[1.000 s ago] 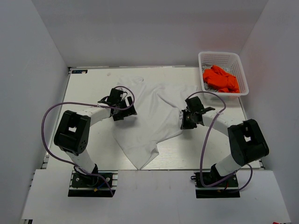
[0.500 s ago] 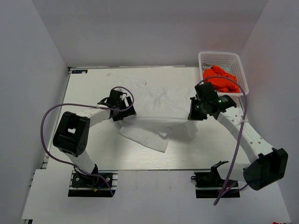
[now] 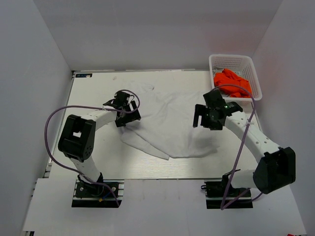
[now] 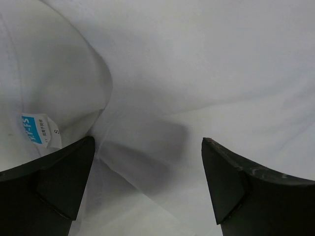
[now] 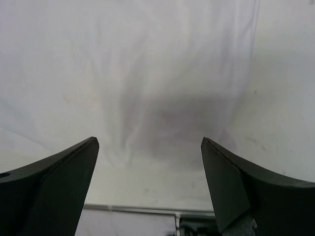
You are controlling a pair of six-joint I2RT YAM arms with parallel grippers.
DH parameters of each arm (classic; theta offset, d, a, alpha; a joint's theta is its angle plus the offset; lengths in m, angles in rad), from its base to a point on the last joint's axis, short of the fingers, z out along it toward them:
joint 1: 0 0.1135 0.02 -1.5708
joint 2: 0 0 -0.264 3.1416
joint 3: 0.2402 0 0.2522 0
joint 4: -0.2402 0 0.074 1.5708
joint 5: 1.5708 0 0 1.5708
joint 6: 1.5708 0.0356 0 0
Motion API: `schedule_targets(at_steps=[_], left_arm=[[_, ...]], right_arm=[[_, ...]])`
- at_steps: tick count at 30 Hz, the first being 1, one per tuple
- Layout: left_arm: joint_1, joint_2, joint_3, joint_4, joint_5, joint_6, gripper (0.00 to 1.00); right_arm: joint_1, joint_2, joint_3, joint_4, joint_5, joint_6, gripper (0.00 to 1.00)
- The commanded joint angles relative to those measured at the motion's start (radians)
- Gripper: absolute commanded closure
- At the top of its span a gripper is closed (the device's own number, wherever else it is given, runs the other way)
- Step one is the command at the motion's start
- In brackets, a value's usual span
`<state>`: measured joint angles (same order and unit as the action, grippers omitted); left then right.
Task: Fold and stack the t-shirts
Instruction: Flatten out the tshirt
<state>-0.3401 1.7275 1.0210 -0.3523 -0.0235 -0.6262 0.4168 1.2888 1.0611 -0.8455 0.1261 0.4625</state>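
Left claw point(image 4: 147, 142): I read it spread open and empty, over the white shirt point(image 3: 167, 125), with the neck label point(image 4: 37, 129) just beside its left finger. Right claw point(image 5: 150, 140): likewise spread wide and empty, hanging above that shirt's right edge. White shirt lies rumpled mid-bench point(image 3: 93, 98); orange shirt point(image 3: 231, 83) is heaped in the basket point(image 3: 231, 60) at the far right corner.

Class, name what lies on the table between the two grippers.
The rumpled white t-shirt fills the stretch between left gripper and right gripper, shown in the top external view.
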Motion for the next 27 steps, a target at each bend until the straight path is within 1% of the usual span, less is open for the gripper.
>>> schedule_targets(at_steps=[1, 2, 4, 5, 7, 8, 10, 11, 12, 13, 15, 16, 18, 19, 20, 21, 23, 24, 25, 27], left_arm=[[0.015, 0.027, 0.062, -0.163, -0.104, 0.003, 0.00], [0.006, 0.027, 0.082, -0.174, -0.116, 0.013, 0.00], [0.006, 0.018, 0.122, -0.194, -0.153, 0.013, 0.00], [0.021, 0.030, 0.131, -0.203, -0.153, 0.022, 0.00], [0.021, 0.044, 0.142, -0.203, -0.174, 0.022, 0.00], [0.021, 0.056, 0.158, -0.203, -0.196, 0.022, 0.00], [0.030, 0.107, 0.180, -0.203, -0.207, 0.034, 0.00], [0.030, 0.127, 0.204, -0.203, -0.216, 0.034, 0.00], [0.030, 0.148, 0.218, -0.214, -0.231, 0.034, 0.00], [0.030, 0.196, 0.237, -0.214, -0.231, 0.034, 0.00], [0.041, 0.242, 0.295, -0.241, -0.245, 0.034, 0.00], [0.053, 0.262, 0.324, -0.250, -0.245, 0.034, 0.00], [0.065, 0.317, 0.350, -0.251, -0.245, 0.054, 0.00], [0.078, 0.334, 0.373, -0.238, -0.254, 0.054, 0.00], [0.078, 0.352, 0.392, -0.238, -0.278, 0.054, 0.00], [0.091, 0.387, 0.413, -0.252, -0.288, 0.066, 0.00], [0.116, 0.417, 0.482, -0.261, -0.309, 0.094, 0.00], [0.125, 0.446, 0.504, -0.261, -0.309, 0.112, 0.00], [0.144, 0.461, 0.557, -0.252, -0.291, 0.143, 0.00], [0.156, 0.486, 0.629, -0.231, -0.265, 0.183, 0.00]], right_arm=[[-0.024, 0.084, 0.051, 0.178, 0.050, -0.025, 0.10], [-0.032, 0.124, 0.057, 0.224, -0.013, -0.034, 0.10], [-0.042, 0.196, 0.089, 0.281, -0.046, -0.058, 0.10], [-0.046, 0.269, 0.130, 0.307, -0.068, -0.073, 0.10], [-0.047, 0.325, 0.158, 0.330, -0.057, -0.082, 0.10], [-0.049, 0.378, 0.218, 0.330, -0.049, -0.090, 0.10], [-0.049, 0.454, 0.247, 0.335, 0.006, -0.096, 0.10], [-0.050, 0.521, 0.293, 0.341, 0.026, -0.091, 0.10], [-0.053, 0.521, 0.304, 0.347, 0.026, -0.093, 0.10], [-0.050, 0.573, 0.324, 0.358, 0.032, -0.090, 0.10], [-0.055, 0.609, 0.353, 0.374, 0.040, -0.093, 0.10], [-0.058, 0.651, 0.359, 0.382, 0.044, -0.097, 0.10], [-0.069, 0.687, 0.414, 0.390, 0.032, -0.107, 0.10], [-0.070, 0.742, 0.431, 0.388, 0.029, -0.108, 0.10], [-0.076, 0.760, 0.444, 0.393, 0.030, -0.102, 0.10], [-0.078, 0.794, 0.492, 0.393, 0.015, -0.105, 0.10], [-0.087, 0.863, 0.536, 0.399, 0.004, -0.102, 0.10], [-0.092, 0.883, 0.574, 0.399, -0.015, -0.099, 0.10], [-0.104, 0.917, 0.591, 0.396, -0.023, -0.099, 0.10], [-0.108, 0.975, 0.687, 0.390, -0.039, -0.110, 0.10]])
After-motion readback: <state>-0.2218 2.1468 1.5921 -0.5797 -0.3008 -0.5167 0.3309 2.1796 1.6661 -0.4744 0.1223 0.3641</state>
